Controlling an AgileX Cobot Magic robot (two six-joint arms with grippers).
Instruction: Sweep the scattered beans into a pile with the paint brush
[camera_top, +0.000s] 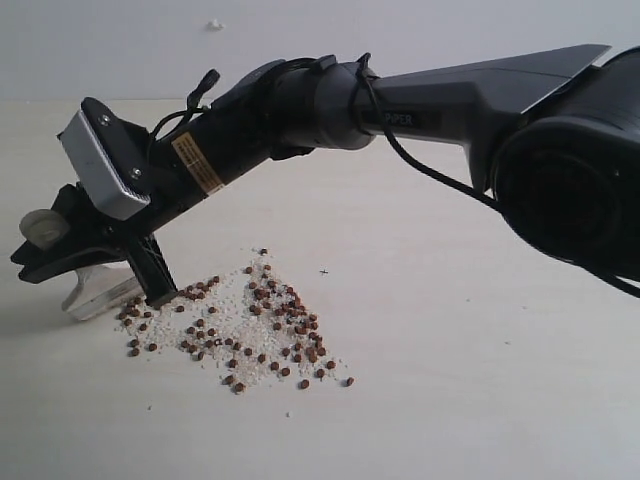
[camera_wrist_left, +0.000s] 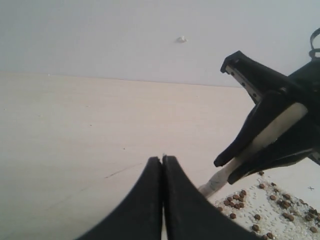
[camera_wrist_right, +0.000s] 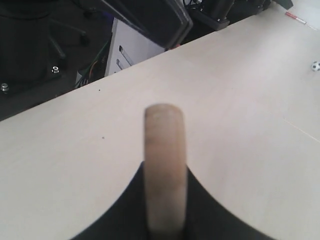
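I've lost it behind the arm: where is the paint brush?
Exterior view, far left: the paint brush is clamped in the right gripper, its head down at the left edge of the beans.

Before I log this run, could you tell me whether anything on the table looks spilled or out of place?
Yes: beans and pale grains lie spilled loosely on the table beside the brush held in the right claw. Nothing looks damaged.

The paint brush (camera_top: 98, 293) sits left of the beans (camera_top: 256, 322).
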